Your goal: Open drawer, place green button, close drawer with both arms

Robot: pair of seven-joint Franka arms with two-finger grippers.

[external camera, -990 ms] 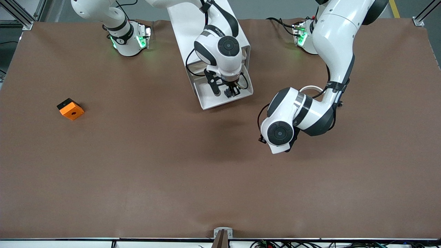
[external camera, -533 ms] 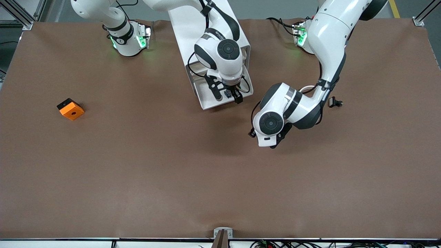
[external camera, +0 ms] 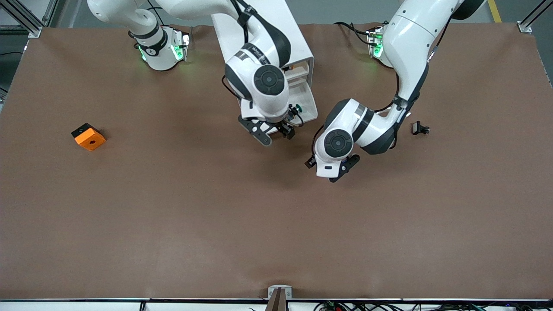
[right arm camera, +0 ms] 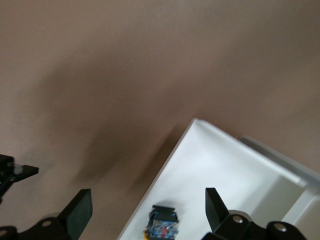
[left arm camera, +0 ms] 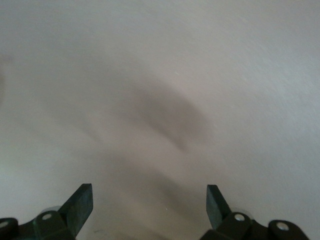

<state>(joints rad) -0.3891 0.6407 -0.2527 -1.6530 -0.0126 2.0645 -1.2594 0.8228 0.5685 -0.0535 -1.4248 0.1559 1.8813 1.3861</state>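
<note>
The button (external camera: 298, 108) lies in the open drawer (external camera: 306, 101), green cap showing near the corner toward the left arm's end, and in the right wrist view it sits on the white tray floor (right arm camera: 162, 227) just inside the front wall. The right gripper (external camera: 276, 131) hangs over the drawer's front edge and the bare mat, fingers spread wide and empty. The left gripper (external camera: 330, 166) is over open mat nearer the front camera than the cabinet (external camera: 283, 26), claw also wide with nothing between the pads. Placing looks done, so the step in hand reads as closing. To do it well, a gripper should come in low and square to the cream front, press at its middle so the tray does not rack sideways, and push straight along the cabinet's slanted axis, slowly enough that the loose button does not hop. The orange block (external camera: 88, 136) and the small black clip (external camera: 419, 128) are well clear.
</note>
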